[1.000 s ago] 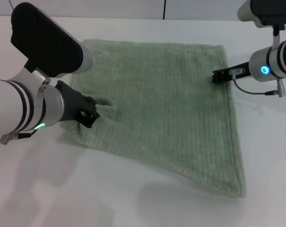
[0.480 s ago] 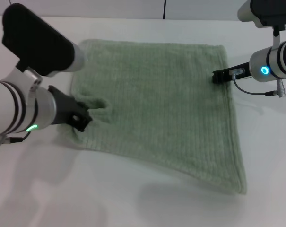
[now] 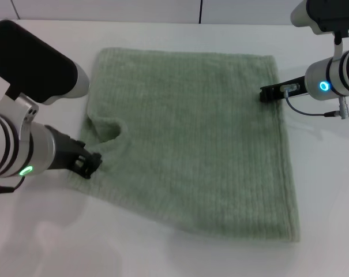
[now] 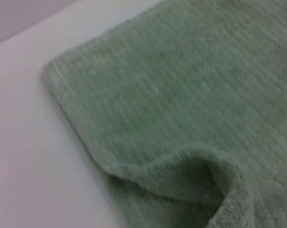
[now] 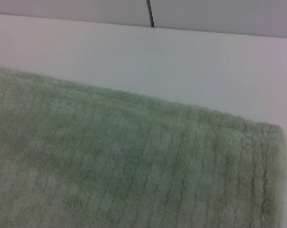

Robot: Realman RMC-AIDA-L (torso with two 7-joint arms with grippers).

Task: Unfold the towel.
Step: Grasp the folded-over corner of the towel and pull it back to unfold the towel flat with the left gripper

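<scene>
The pale green towel [image 3: 191, 133] lies spread on the white table [image 3: 47, 242], nearly flat. My left gripper [image 3: 91, 164] is opening at the towel's near-left corner, low over the table. A raised ruck [image 3: 109, 126] stands just beyond that corner and also shows in the left wrist view [image 4: 200, 171]. My right gripper [image 3: 266, 93] sits shut on the towel's right edge near the far-right corner. The right wrist view shows that flat corner of the towel [image 5: 134, 161]; no fingers show in either wrist view.
The table's back edge [image 3: 162, 22] meets a grey wall with a dark seam [image 3: 200, 10]. A thin cable [image 3: 307, 111] hangs under the right wrist.
My left gripper has moved toward me and to the left, dragging the towel's corner with it. The towel's left side has spread out and the ruck has widened. The right arm has not moved.
</scene>
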